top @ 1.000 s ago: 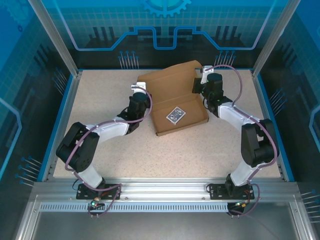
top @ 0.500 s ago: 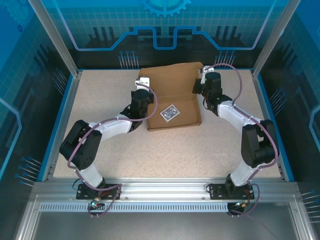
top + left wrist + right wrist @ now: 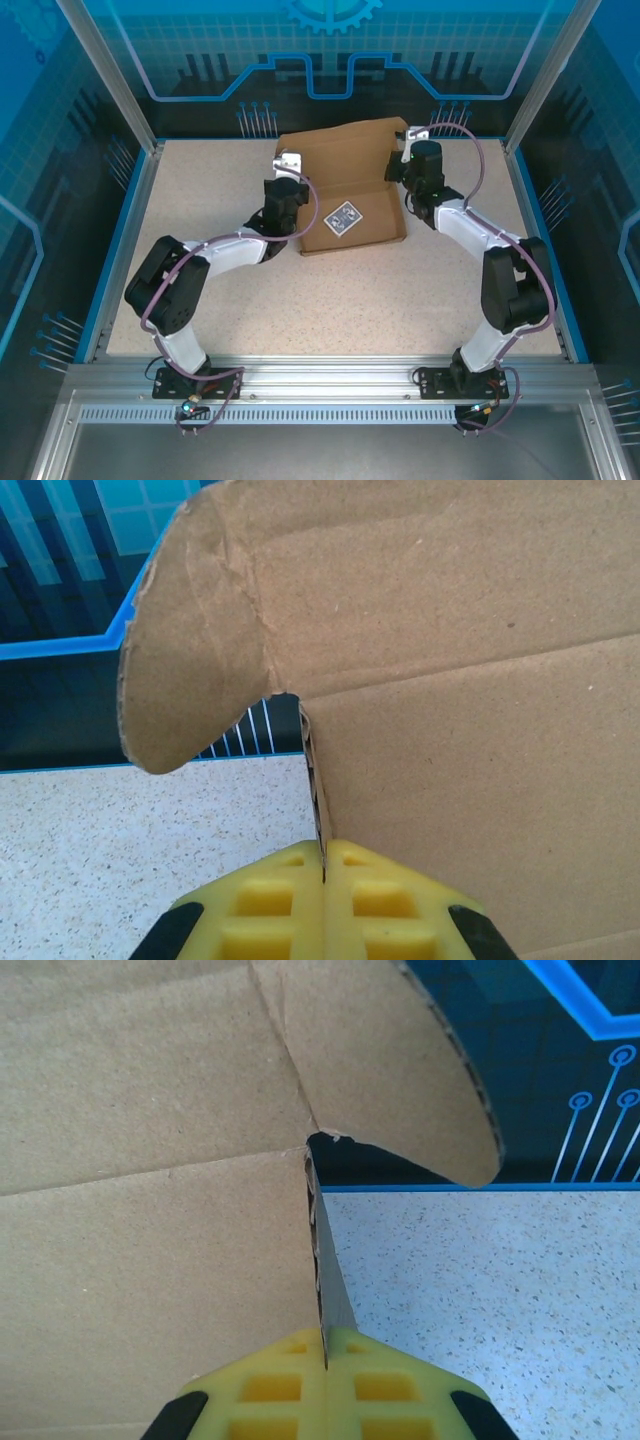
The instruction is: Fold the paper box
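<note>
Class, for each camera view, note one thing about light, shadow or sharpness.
Top external: even light, no glare, soft shadow along the paper box on the table. Left wrist: the box's rounded flap is shaded darker. Right wrist: cardboard fluting is sharp above the right pincer.

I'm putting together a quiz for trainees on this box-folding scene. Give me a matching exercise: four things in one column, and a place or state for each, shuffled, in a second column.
Column one:
1. left gripper
2. right gripper
3. card pack
4. table

Column two:
A. speckled beige, bearing the box
B. lying flat inside the paper box
C. shut on the box's right-hand side wall
D. shut on the box's left-hand side wall

Pairs: 1-D, 2-C, 3-B, 4-A
</note>
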`<control>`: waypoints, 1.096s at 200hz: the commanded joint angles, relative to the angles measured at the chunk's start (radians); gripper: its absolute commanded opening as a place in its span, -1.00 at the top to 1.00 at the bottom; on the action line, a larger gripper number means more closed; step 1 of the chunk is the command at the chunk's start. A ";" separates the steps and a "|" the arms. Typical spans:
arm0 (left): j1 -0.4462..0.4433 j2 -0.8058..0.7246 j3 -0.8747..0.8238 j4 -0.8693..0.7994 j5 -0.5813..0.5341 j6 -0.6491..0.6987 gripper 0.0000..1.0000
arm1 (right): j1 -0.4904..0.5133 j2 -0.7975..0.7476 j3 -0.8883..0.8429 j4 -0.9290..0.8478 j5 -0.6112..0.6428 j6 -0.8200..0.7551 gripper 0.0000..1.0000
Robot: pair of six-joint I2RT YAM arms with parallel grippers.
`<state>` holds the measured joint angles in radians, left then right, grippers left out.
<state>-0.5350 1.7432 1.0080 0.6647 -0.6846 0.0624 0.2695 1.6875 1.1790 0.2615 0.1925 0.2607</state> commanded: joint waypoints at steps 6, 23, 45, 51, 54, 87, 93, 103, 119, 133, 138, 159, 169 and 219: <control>-0.042 0.003 -0.041 0.075 0.059 0.024 1.00 | 0.037 0.009 -0.031 0.180 -0.119 -0.040 1.00; -0.061 0.003 -0.057 0.092 0.044 0.036 1.00 | 0.039 0.006 -0.051 0.216 -0.134 -0.040 1.00; -0.076 0.008 -0.077 0.100 0.038 0.038 1.00 | 0.040 0.004 -0.073 0.240 -0.154 -0.040 1.00; -0.082 0.010 -0.082 0.102 0.034 0.044 1.00 | 0.040 0.003 -0.078 0.242 -0.160 -0.041 1.00; -0.084 0.011 -0.085 0.103 0.030 0.046 1.00 | 0.040 0.003 -0.080 0.242 -0.163 -0.041 1.00; -0.112 0.020 -0.120 0.118 0.018 0.058 0.98 | 0.039 -0.004 -0.110 0.256 -0.181 -0.046 1.00; -0.119 0.020 -0.126 0.123 0.016 0.062 0.98 | 0.039 -0.005 -0.113 0.253 -0.180 -0.045 1.00; -0.131 0.021 -0.135 0.132 0.011 0.068 0.97 | 0.039 -0.010 -0.118 0.250 -0.177 -0.044 1.00; -0.153 0.023 -0.146 0.145 -0.003 0.081 0.97 | 0.039 -0.018 -0.132 0.245 -0.164 -0.044 1.00; -0.167 0.026 -0.156 0.157 -0.014 0.084 0.97 | 0.039 -0.024 -0.146 0.239 -0.158 -0.052 1.00; -0.172 0.026 -0.159 0.158 -0.016 0.086 0.98 | 0.039 -0.027 -0.150 0.232 -0.153 -0.055 1.00; -0.186 0.026 -0.171 0.169 -0.032 0.090 1.00 | 0.040 -0.045 -0.166 0.201 -0.129 -0.065 0.95; -0.192 0.025 -0.178 0.177 -0.036 0.091 1.00 | 0.040 -0.058 -0.175 0.182 -0.116 -0.073 0.93; -0.231 0.032 -0.192 0.204 -0.058 0.123 1.00 | 0.039 -0.118 -0.251 0.135 -0.071 -0.080 0.90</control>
<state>-0.7044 1.7485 0.8288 0.8509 -0.8452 0.1482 0.2684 1.6222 0.9577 0.4026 0.2089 0.1925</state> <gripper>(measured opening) 0.051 0.050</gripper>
